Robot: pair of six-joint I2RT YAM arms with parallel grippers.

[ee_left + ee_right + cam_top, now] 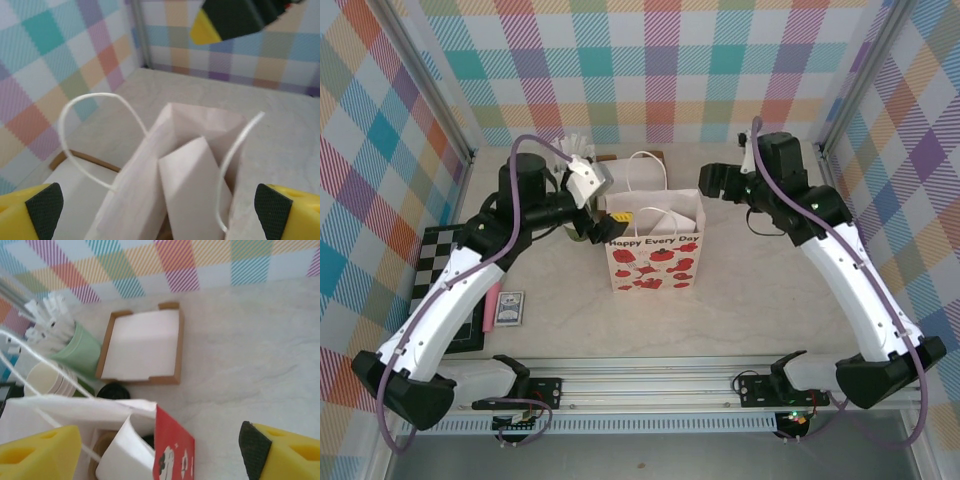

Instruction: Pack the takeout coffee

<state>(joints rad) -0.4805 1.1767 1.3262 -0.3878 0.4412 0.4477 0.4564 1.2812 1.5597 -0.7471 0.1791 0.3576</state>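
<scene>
Top view: paper bag (pixel 655 250), red-printed, upright mid-table; left gripper (pixel 592 190) at its near left corner, right gripper (pixel 713 180) just off its far right corner; napkin tray (pixel 642 172) behind the bag.

Left wrist: left gripper (pixel 160 205) spread wide, empty, above the bag's open mouth.

Right wrist: right gripper (pixel 160 450) spread wide, empty; black lid (pixel 114 390) outside the bag, just past its far edge, beside the cup stack (pixel 47 380); cup beneath hidden, so cannot tell whether this is the takeout coffee.

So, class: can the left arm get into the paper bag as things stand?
Probably yes: the left gripper hangs open above the paper bag, whose mouth gapes; only its string handles intrude.
</scene>
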